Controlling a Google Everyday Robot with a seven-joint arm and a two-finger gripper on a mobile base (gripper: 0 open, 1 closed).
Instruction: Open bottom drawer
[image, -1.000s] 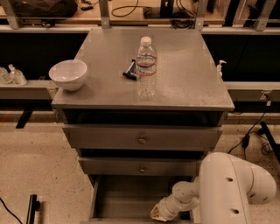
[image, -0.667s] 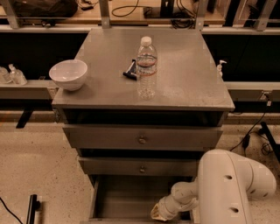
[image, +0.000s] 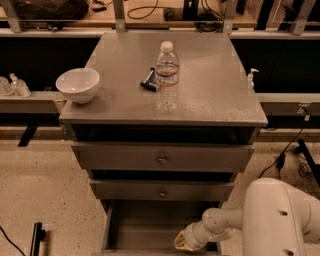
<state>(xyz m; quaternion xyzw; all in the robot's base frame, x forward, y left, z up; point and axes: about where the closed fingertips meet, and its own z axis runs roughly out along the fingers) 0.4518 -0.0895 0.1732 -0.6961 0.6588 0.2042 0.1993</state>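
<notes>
One drawer, the bottom drawer (image: 142, 225), is seen pulled out at the foot of the cabinet, its plain grey interior exposed beneath the two others. The gripper (image: 184, 242) is held shut and low at the drawer's front right corner; whether it touches the drawer is not to be made out. It is carried by a white arm (image: 280, 220) entering from the lower right. The middle drawer (image: 200, 191) and top drawer (image: 120, 157) are pushed in, each fitted with one small knob. On the cabinet top (image: 220, 95) a bottle (image: 166, 77) is stood upright near the middle, a small dark object (image: 148, 81) is laid just beside it, and a white bowl (image: 78, 85) is set at the left edge.
</notes>
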